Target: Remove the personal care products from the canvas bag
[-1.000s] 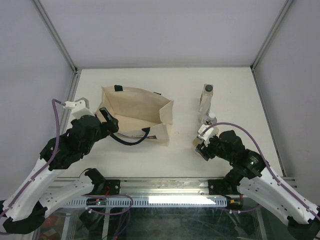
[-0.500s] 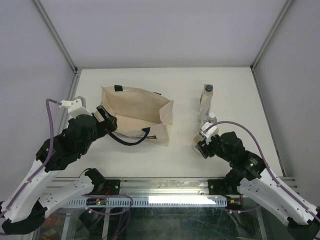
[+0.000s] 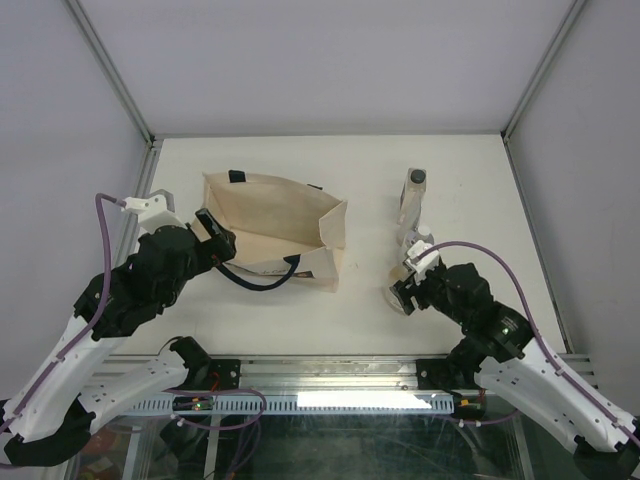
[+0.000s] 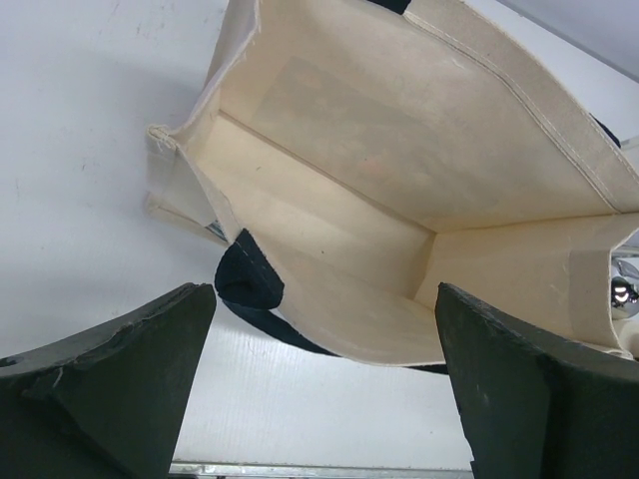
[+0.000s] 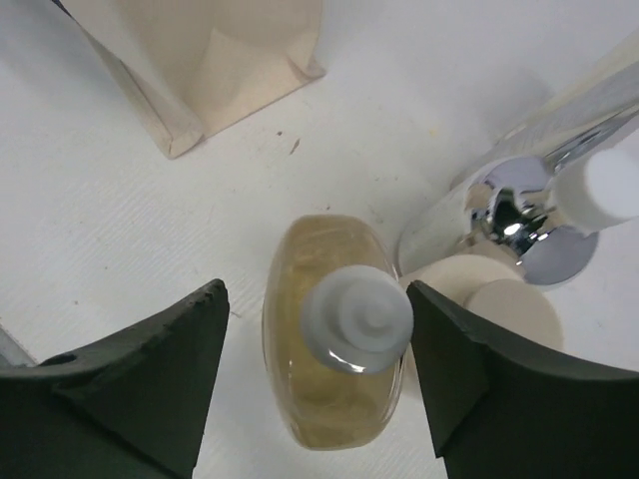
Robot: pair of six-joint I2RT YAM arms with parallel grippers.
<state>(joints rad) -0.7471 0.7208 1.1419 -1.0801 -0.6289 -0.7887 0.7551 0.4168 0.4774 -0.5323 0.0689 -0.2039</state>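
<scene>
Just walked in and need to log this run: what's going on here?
Two robot arms are emptying the bag. The right claw hangs open around the amber bottle, which stands on the table beside the cream bottle and the silver-topped bottle. The dark-capped bottle stands farther back. The left claw is open at the bag's mouth, and the part of its inside that shows holds nothing.
</scene>
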